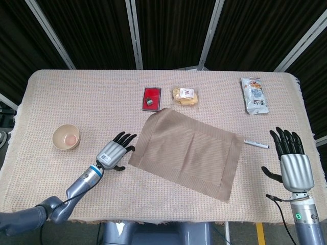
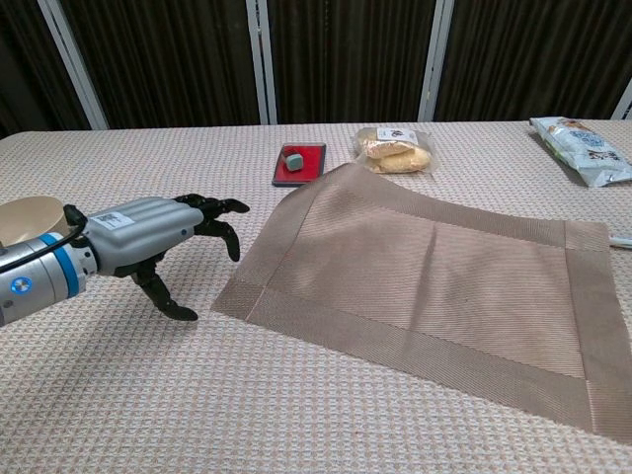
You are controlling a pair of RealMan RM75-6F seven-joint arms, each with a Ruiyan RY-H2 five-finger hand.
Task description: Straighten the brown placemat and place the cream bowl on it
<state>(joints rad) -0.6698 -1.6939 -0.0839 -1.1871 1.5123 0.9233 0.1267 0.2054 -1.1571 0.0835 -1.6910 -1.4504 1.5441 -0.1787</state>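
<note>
Brown placemat (image 1: 186,153) lies skewed at the middle of the cloth-covered table (image 1: 76,97), one corner touching the red tray (image 1: 152,98). Just left of the placemat, the left hand (image 1: 113,153) hovers with fingers spread, holding nothing. Farther left sits the cream bowl (image 1: 65,138). Right of the placemat, the right hand (image 1: 290,161) has its fingers apart, empty, beside a pen (image 1: 255,144).

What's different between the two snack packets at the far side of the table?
The snack bag near the far right corner is long, opaque and printed white; the cookie packet in the middle is short, clear and shows its pale biscuits. The snack bag lies alone, while the cookie packet sits beside the red tray, just beyond the brown placemat's corner. Both lie flat, unopened.
</note>
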